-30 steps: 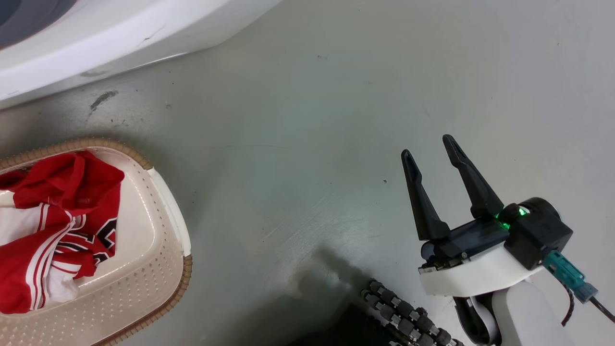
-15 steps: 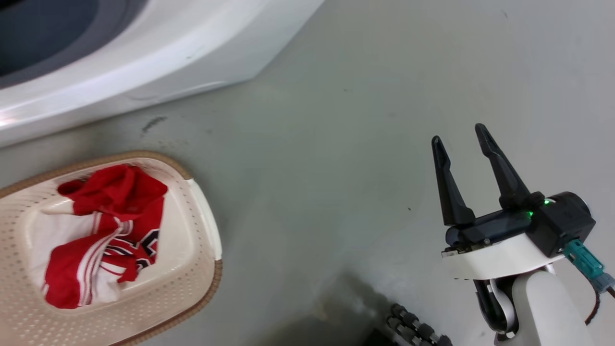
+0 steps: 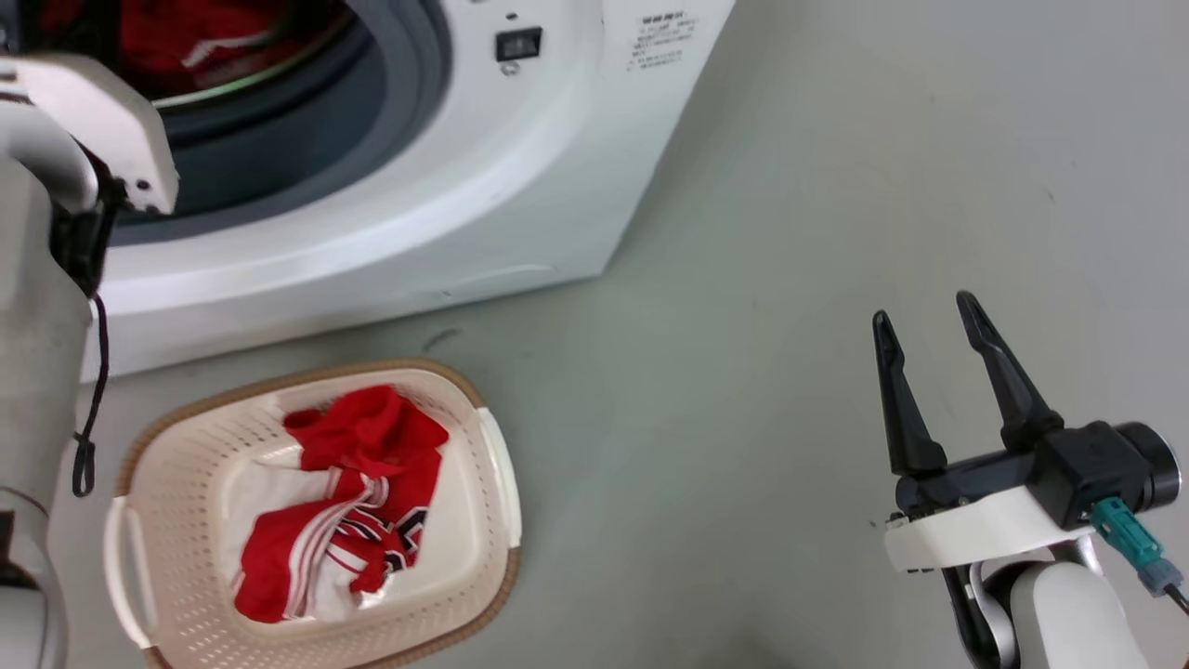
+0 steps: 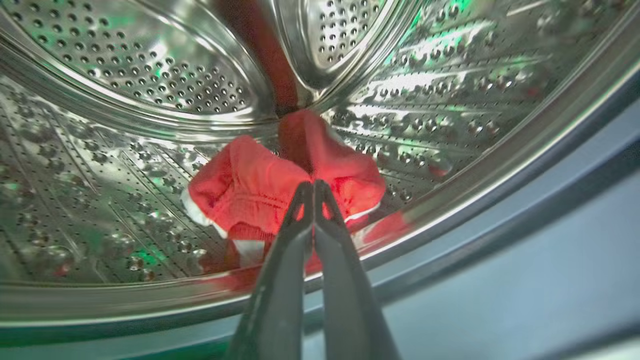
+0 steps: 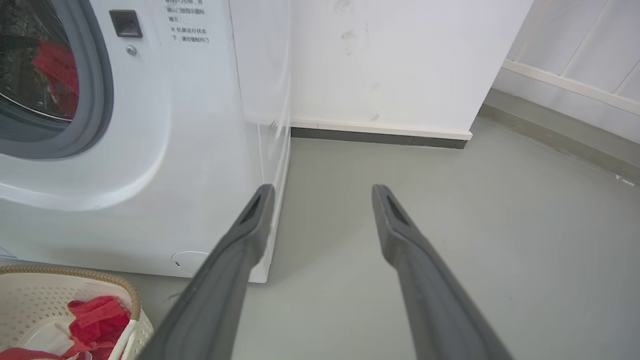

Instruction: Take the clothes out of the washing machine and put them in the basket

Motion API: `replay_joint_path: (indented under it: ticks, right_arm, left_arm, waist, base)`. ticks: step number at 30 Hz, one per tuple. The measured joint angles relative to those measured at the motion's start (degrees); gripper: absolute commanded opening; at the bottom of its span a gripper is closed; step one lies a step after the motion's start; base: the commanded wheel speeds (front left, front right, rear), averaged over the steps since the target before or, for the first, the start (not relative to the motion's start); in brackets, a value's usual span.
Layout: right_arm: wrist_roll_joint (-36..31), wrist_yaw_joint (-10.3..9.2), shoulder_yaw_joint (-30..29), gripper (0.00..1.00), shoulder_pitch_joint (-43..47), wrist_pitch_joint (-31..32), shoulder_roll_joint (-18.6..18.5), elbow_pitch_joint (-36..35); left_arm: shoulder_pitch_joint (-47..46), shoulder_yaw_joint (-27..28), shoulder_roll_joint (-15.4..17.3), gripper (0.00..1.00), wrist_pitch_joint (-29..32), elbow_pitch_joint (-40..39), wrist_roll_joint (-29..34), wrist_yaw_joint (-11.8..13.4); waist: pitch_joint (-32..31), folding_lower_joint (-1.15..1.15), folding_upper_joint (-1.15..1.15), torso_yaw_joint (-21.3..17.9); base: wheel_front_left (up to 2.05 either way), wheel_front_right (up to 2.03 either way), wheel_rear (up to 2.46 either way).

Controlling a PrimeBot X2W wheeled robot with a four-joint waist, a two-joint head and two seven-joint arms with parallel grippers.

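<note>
The white washing machine (image 3: 520, 177) stands open, with red clothes (image 3: 176, 37) lying in its steel drum (image 4: 150, 75). In the left wrist view my left gripper (image 4: 314, 185) is shut, reaching over the grey door seal (image 4: 500, 260), its tips in line with a crumpled red garment (image 4: 250, 185) on the drum floor; I cannot tell whether they touch. The cream basket (image 3: 279, 381) sits on the floor in front of the machine and holds red and white clothes (image 3: 362, 483). Far to its right, my right gripper (image 3: 924, 325) hangs open and empty over bare floor.
My pale left forearm (image 3: 37, 307) rises along the left edge toward the door opening. In the right wrist view a white wall (image 5: 390, 60) with a dark skirting strip stands behind the machine. Grey floor (image 3: 725, 446) stretches between the basket and the right gripper.
The head camera has swung up and away, so the drum opening, the left arm and the whole basket have come into view. The right gripper stays open.
</note>
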Motion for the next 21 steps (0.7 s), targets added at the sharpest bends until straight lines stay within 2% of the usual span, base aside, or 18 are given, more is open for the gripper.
replay_joint_path:
  ticks: [4,11,21]
  right_arm:
    - [-1.01,0.00,-0.90,1.00,1.30,0.00,0.01,0.38]
    - [-2.41,0.00,-2.24,1.00,3.64,0.00,0.00,1.31]
    - [-2.80,0.00,-2.18,1.00,5.25,0.00,0.01,2.05]
  left_arm:
    - [4.11,0.01,-1.23,0.00,-4.89,-1.02,-0.60,0.40]
    - [10.73,0.54,-3.83,0.00,-7.37,-7.61,-0.80,1.65]
    - [24.95,5.27,-3.26,0.00,-7.53,-30.67,1.20,6.02]
  waist:
    - [-3.85,0.00,0.00,2.02]
    - [-9.44,-0.01,0.00,5.96]
    - [-16.07,-0.01,0.00,9.88]
  base:
    - [0.00,0.00,0.00]
    - [0.00,0.00,0.00]
    - [0.00,0.00,0.00]
